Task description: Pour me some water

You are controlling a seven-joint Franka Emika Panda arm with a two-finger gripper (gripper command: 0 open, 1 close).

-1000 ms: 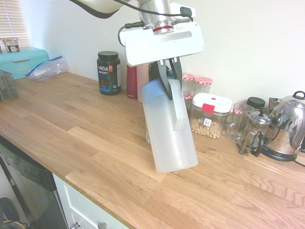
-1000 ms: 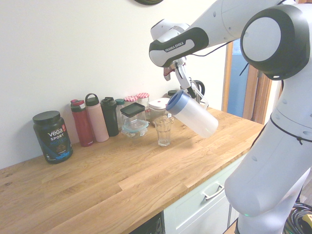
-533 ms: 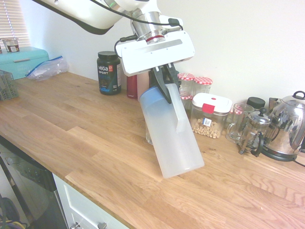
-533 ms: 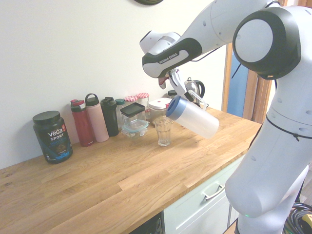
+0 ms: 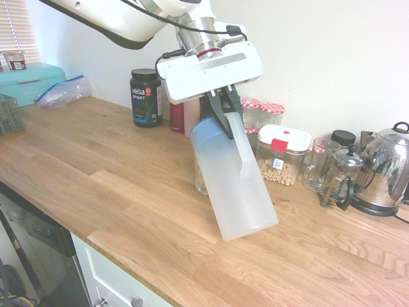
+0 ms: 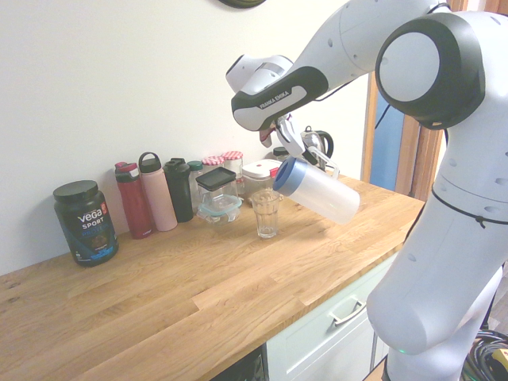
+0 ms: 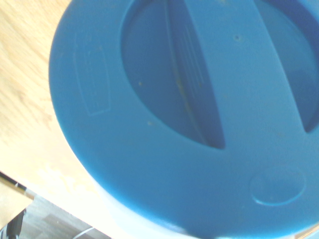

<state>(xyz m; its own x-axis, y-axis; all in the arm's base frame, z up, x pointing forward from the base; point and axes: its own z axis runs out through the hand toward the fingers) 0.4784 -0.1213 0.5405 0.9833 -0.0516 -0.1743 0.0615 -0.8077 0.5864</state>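
The robot's gripper (image 5: 222, 109) is clenched on the handle of a big white water jug (image 5: 234, 181) with a blue lid (image 6: 286, 175). The jug hangs in the air above the wooden counter (image 5: 102, 185), tilted with its lid end still higher than its base and pointing at the drinking glass (image 6: 267, 213). The glass stands on the counter, just beside the lid and a little below it. In the second outside view the glass sits at about 7 o'clock from the lid. From the first outside view the glass is mostly hidden behind the jug.

Close up, the wrist view shows the blue lid, filling most of the picture. I cannot see any water running out.

I think this is the pouring step. The jug is tilted, but the glass looks empty or nearly so. Next, the lid's spout needs to sit right over the mouth of the glass, and the jug needs to tip a bit more, slowly. If it tips too fast, water could splash onto the counter.

Behind the glass, along the wall, stand a clear box with a black lid (image 6: 217, 194), some bottles (image 6: 157, 190) and a black tub (image 6: 85, 221). A shiny kettle (image 5: 386, 171) is far off at the side.
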